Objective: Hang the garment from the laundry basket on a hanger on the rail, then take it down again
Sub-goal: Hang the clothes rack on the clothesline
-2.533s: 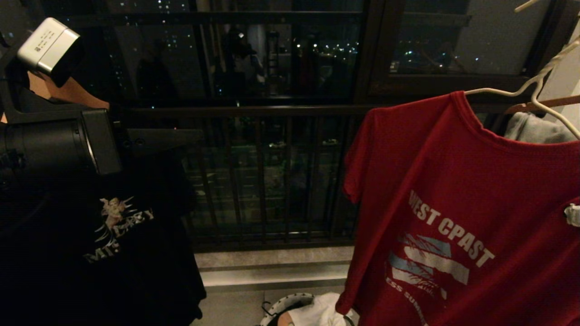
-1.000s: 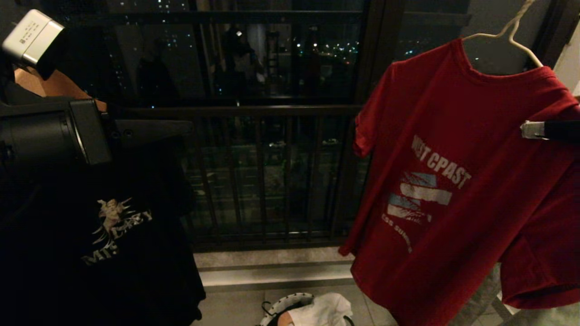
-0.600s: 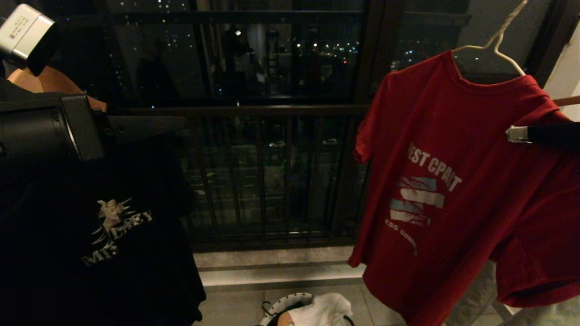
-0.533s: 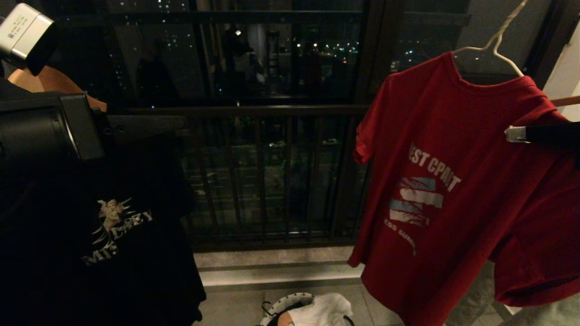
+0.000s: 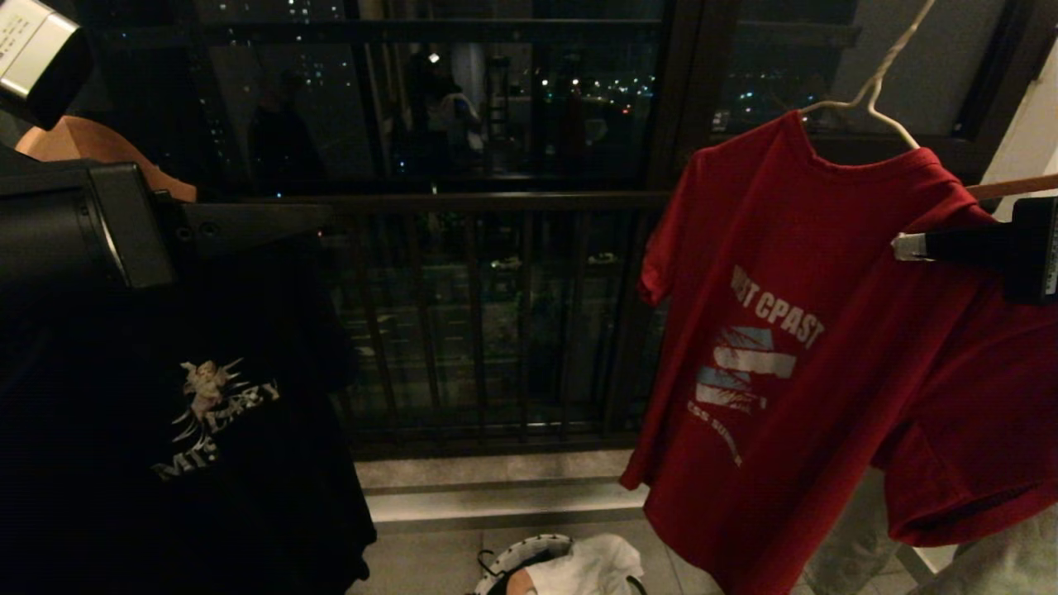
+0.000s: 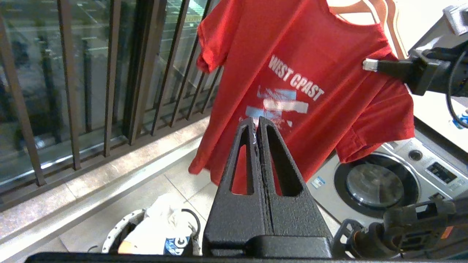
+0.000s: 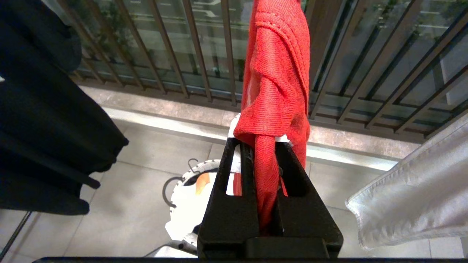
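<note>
Garment: red T-shirt (image 5: 793,347) with white "WEST CPAST" lettering and a pale striped graphic, hanging at the right of the head view, chest side facing the camera, lower hem above the floor.
Hanger: thin white wire hanger (image 5: 868,91) through the neck opening; its neck rises out of the top of the head view, so what it hooks on cannot be told.
Right gripper: right gripper (image 7: 264,153) comes in from the right edge and is clamped narrowly on a bunched fold of the red T-shirt near its shoulder and sleeve; cloth fills the gap between the fingers.
Left gripper: left gripper (image 6: 257,128) held up at the left, well apart from the red T-shirt, fingers pressed together with nothing between them.
Laundry basket: laundry basket (image 5: 517,555) on the floor below, white woven rim, black loop handle; a white garment (image 5: 591,566) lies in it.
Black T-shirt: black printed T-shirt (image 5: 190,430) hanging at the left.
Balcony railing: dark railing bars (image 5: 479,322) behind everything.
Washing machine: washing machine (image 6: 380,182) below and beside the red T-shirt.
</note>
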You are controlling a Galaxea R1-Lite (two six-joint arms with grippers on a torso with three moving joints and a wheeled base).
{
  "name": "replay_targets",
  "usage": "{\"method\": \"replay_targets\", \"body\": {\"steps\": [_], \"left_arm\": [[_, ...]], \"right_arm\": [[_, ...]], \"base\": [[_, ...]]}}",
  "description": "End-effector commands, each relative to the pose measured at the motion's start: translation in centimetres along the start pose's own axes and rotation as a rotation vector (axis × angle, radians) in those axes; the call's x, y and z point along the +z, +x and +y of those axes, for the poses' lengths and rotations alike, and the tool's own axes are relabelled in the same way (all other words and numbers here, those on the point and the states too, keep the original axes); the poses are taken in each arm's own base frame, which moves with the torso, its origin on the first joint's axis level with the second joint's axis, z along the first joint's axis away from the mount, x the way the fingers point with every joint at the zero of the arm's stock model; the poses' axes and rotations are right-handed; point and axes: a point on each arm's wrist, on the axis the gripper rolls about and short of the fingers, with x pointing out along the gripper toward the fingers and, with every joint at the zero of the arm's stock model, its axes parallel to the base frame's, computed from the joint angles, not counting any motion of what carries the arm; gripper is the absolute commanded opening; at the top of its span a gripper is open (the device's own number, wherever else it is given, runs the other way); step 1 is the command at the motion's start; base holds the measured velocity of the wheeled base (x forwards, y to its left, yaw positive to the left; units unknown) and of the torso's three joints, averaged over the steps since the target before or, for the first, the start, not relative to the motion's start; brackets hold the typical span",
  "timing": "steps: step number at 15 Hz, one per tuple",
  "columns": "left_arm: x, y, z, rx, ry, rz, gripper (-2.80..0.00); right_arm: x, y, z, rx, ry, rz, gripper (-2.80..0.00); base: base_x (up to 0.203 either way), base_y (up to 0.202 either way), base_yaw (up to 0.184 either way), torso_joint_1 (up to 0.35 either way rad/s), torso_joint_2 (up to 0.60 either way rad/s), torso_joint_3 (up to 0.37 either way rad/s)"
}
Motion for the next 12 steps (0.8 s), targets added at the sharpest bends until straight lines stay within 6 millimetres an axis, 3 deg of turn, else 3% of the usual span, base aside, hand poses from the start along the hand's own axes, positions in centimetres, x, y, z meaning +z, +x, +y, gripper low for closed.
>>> {"method": "replay_targets", "body": {"steps": [1,12], "left_arm": [[0.12,-0.21,-0.1,-0.001,0.003,-0.007,-2.8],[0.78,-0.93,-0.37,0.009,0.02,-0.036,-2.8]], "right_arm": [[0.0,0.76,-0.01,0.003,0.001,0.02,-2.8],[-0.2,1.53,0.4,0.022,-0.006,0.057,-2.8]], "base": [[0.0,0.0,0.0,0.0,0.0,0.0],[0.0,0.0,0.0,0.0,0.0,0.0]]}}
